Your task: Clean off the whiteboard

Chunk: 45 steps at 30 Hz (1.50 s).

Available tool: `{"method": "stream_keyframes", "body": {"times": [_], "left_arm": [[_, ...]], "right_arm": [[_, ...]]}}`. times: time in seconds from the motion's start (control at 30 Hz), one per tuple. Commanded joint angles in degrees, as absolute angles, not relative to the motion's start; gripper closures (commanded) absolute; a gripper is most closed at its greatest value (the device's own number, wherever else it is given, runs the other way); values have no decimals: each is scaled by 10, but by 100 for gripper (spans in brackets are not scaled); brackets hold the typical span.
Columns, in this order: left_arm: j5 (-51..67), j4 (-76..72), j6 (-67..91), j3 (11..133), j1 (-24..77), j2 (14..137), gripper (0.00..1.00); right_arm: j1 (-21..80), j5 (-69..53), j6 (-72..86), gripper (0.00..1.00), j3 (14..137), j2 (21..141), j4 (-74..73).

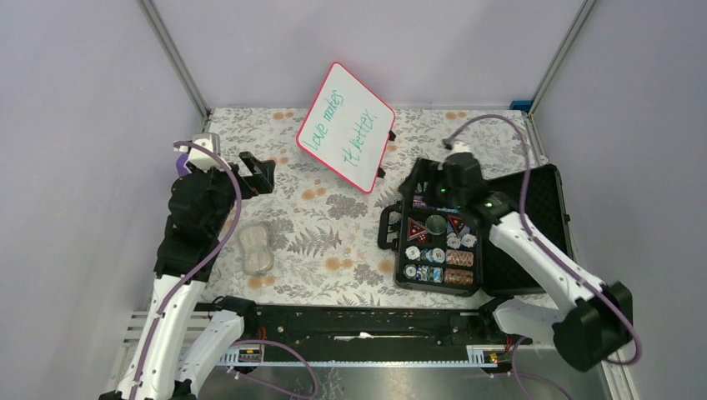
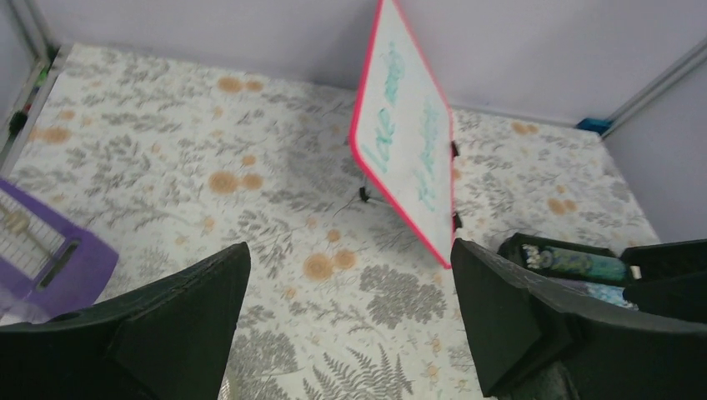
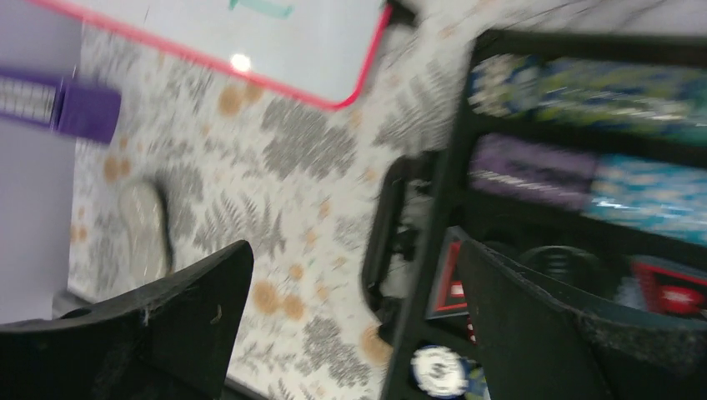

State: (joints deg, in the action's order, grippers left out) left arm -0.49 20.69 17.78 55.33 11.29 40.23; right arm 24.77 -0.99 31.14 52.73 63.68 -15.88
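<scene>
Top external: whiteboard green-lettered; left fingers, right fingers spread, empty; pinch pale pad first, likely eraser

Robot test cell in a lab, plain pale walls and aluminium frame posts beyond the left claw, floral-clothed table beneath it, black mounting rail behind it.

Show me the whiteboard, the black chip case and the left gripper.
whiteboard [image 1: 346,125]: top external view, middle of its written face.
black chip case [image 1: 550,196]: top external view, bare inside of the open lid.
left gripper [image 2: 348,254]: left wrist view, midway between its open fingertips.
</scene>
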Motion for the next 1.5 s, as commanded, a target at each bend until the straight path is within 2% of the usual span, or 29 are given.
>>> {"method": "stream_keyframes", "body": {"times": [0.0,0.23,0.53,0.63,0.8,0.93,1.1,1.27,1.33,1.4,1.47], "left_arm": [[-59,164,167,527,110,401,1],[-83,163,164,505,109,382,1],[-148,178,174,503,134,373,1],[-147,178,175,502,142,375,1],[-141,178,174,501,149,380,1],[-140,178,175,501,149,383,1],[-135,176,175,500,149,386,1],[-132,176,174,501,149,392,1],[-131,176,174,500,149,393,1],[-129,176,174,500,149,395,1],[-126,176,174,500,149,394,1]], "right_arm": [[362,-6,368,0,533,700,-61],[531,16,461,0,567,869,114],[643,38,591,1,699,1099,194],[656,5,602,11,741,1158,204],[657,-22,619,18,773,1214,207],[660,-46,625,30,799,1256,202],[665,-73,627,34,848,1312,182],[670,-81,622,49,890,1349,159],[671,-72,614,60,893,1351,142],[670,-55,601,78,886,1342,121],[669,-43,582,87,867,1324,114]]}}
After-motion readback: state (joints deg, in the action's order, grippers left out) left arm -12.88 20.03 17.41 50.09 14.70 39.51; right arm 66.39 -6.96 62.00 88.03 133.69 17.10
